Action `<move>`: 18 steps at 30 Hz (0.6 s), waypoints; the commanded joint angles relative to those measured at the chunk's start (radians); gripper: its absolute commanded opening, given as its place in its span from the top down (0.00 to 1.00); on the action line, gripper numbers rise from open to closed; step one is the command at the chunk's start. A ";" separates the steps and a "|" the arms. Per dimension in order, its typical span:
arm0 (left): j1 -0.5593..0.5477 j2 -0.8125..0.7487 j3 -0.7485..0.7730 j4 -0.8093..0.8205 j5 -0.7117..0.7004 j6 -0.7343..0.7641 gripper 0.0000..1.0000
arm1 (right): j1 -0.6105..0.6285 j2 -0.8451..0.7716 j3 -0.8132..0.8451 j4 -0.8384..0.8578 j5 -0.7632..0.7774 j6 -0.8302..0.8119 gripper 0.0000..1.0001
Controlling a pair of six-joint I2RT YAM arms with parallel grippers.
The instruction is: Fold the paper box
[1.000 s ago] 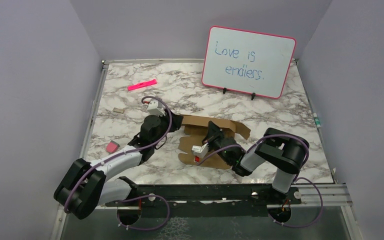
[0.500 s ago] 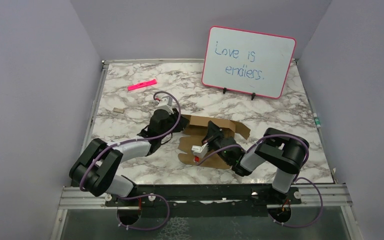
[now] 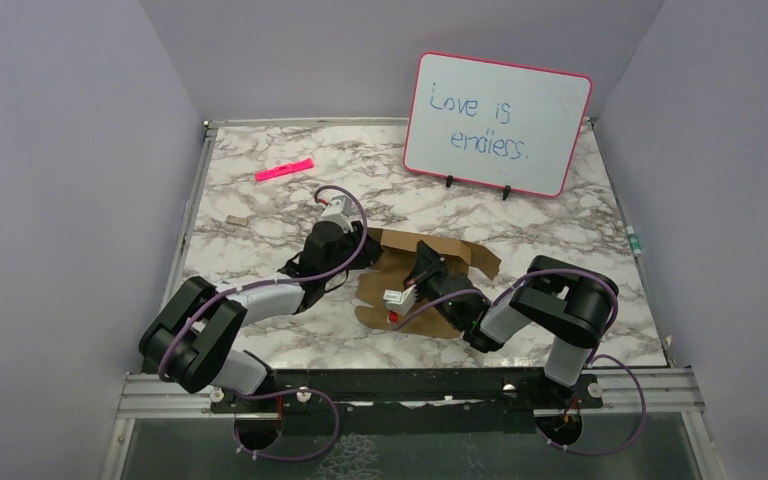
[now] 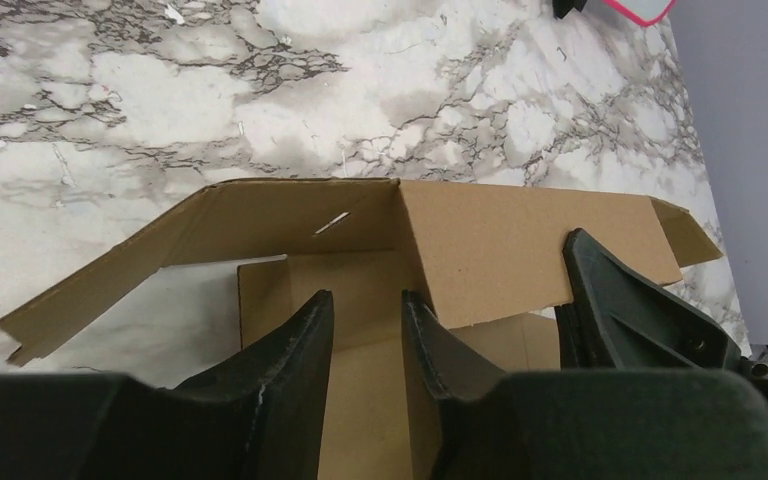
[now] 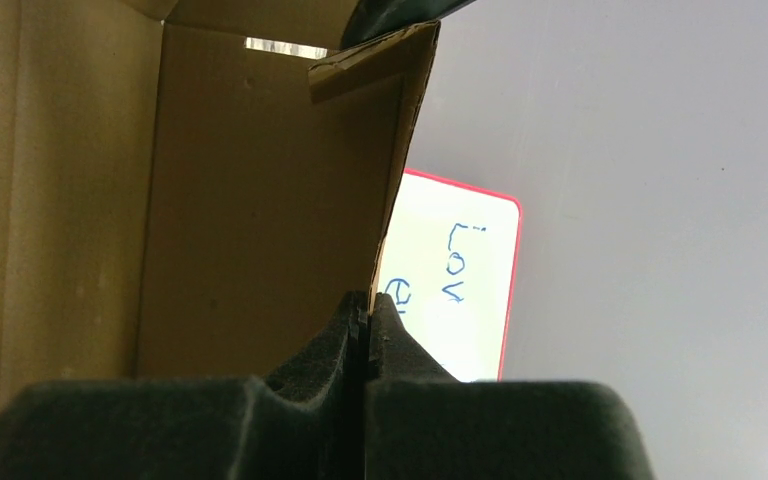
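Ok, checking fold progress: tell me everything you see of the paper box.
The paper box is plain brown creased cardboard, half folded: a flat base on the marble table, a long back wall raised with angled end flaps and a small slit. The right gripper pinches a raised wall's edge; the left gripper hovers, slightly open, over the base.

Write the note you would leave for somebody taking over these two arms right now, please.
Left gripper: slightly open, empty, poised over the floor panel of the paper box at its left end.
Right gripper: shut on an upright wall of the box.
Box: in front of the whiteboard; the pink marker lies far off to the left.
Done: the far walls stand up.
Left: the near flaps look flat; raise them and close the box.
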 commanded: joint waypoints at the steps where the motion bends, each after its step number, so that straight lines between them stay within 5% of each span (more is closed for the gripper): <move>1: -0.004 -0.092 0.004 0.006 -0.007 0.026 0.65 | 0.015 0.010 0.007 0.163 0.001 -0.032 0.98; 18: 0.034 -0.248 0.207 -0.537 -0.301 0.329 0.44 | 0.017 0.025 0.009 0.154 0.001 -0.053 0.98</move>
